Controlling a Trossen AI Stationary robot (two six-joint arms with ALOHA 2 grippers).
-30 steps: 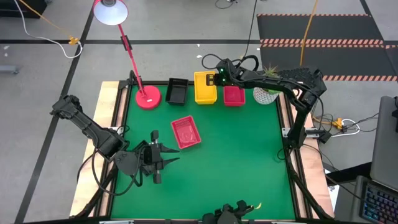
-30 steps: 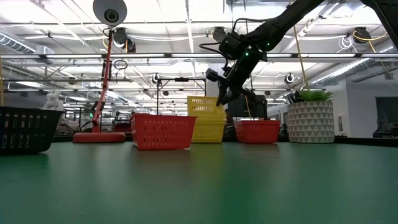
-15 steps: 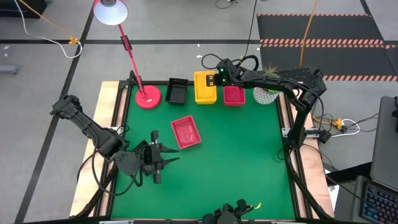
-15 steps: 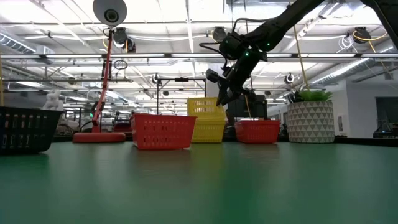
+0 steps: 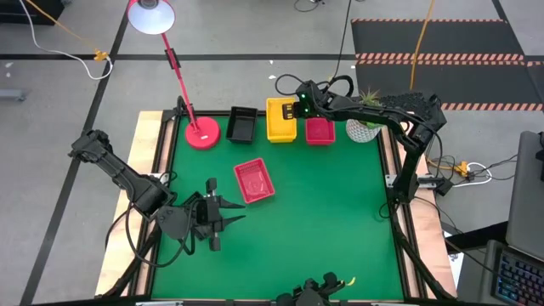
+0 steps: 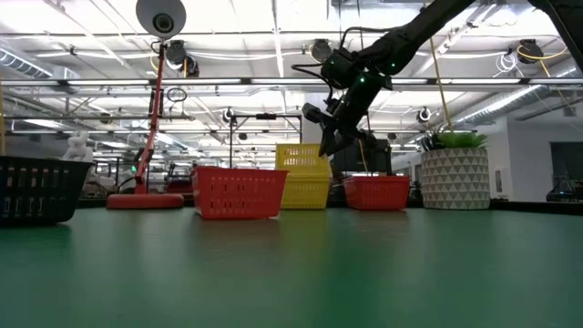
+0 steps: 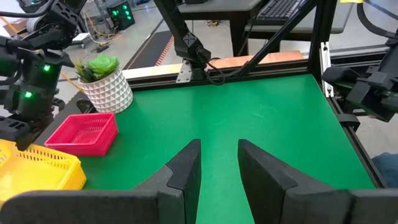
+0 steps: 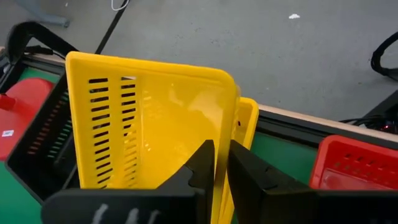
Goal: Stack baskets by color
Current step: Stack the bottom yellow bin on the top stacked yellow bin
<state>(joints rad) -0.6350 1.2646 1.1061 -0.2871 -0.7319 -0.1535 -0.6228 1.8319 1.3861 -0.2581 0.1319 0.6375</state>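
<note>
Green table [image 5: 323, 204]: right claw [image 8: 219, 163] clenched on yellow basket [image 8: 149, 124] wall, arm stretched to far edge; left claw [image 7: 219, 163] released, idle.

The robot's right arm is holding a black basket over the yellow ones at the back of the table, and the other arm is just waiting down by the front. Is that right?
Not quite: the basket is yellow, not black. The right wrist view shows the right gripper with its fingers pinching the rim of a yellow basket over the yellow stack at the back. The left gripper does wait near the front.
</note>
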